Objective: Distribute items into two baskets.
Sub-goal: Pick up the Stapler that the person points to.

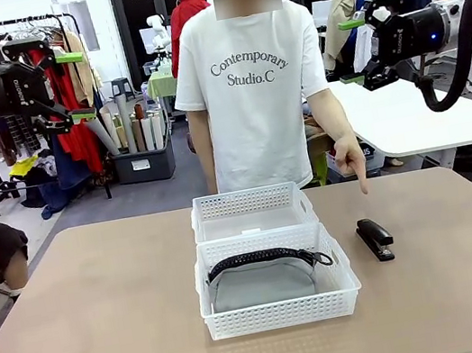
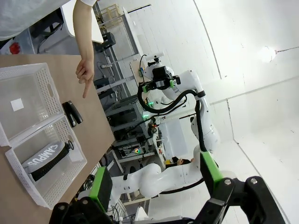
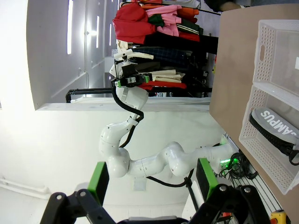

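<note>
Two white lattice baskets stand end to end mid-table. The far basket holds nothing. In the near basket lies the grey pouch with its black strap edge. The black stapler lies on the table right of the near basket, and a person's hand points a finger down at it. My left gripper hangs open, high at the upper left. My right gripper is open, high at the upper right. The left wrist view has the pouch, the stapler and the pointing hand.
The tan table has bare room left and right of the baskets. The person stands at the far edge behind them. A clothes rack and a white table stand beyond the table.
</note>
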Tool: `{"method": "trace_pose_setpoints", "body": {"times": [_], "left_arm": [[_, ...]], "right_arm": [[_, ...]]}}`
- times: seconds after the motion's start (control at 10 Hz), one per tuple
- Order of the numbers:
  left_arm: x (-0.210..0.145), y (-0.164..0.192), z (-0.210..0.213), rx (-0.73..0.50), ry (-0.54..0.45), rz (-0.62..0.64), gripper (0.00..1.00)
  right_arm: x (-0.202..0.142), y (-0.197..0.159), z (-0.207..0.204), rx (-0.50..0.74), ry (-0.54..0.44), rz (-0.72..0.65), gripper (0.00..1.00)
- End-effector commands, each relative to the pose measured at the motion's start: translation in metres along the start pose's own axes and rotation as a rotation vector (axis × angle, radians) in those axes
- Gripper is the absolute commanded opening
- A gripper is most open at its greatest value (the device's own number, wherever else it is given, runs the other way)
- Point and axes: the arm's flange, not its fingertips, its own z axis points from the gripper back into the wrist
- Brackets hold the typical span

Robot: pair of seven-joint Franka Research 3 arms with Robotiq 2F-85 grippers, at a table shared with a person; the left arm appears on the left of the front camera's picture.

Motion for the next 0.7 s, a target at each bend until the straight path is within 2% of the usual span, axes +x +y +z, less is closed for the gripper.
{"method": "trace_pose_setpoints", "body": {"times": [0.0, 0.3, 0.6], "left_arm": [[0.000, -0.001, -0.001, -0.002, -0.006, 0.007, 1.00], [0.000, -0.001, -0.001, -0.002, -0.006, 0.007, 1.00], [0.000, -0.001, -0.001, -0.002, -0.006, 0.007, 1.00]], "right_arm": [[-0.001, 0.002, -0.001, 0.002, 0.003, 0.005, 1.00], [0.000, 0.000, 0.000, 0.000, 0.000, 0.000, 1.00], [0.025, 0.009, 0.001, -0.126, 0.016, -0.122, 1.00]]}}
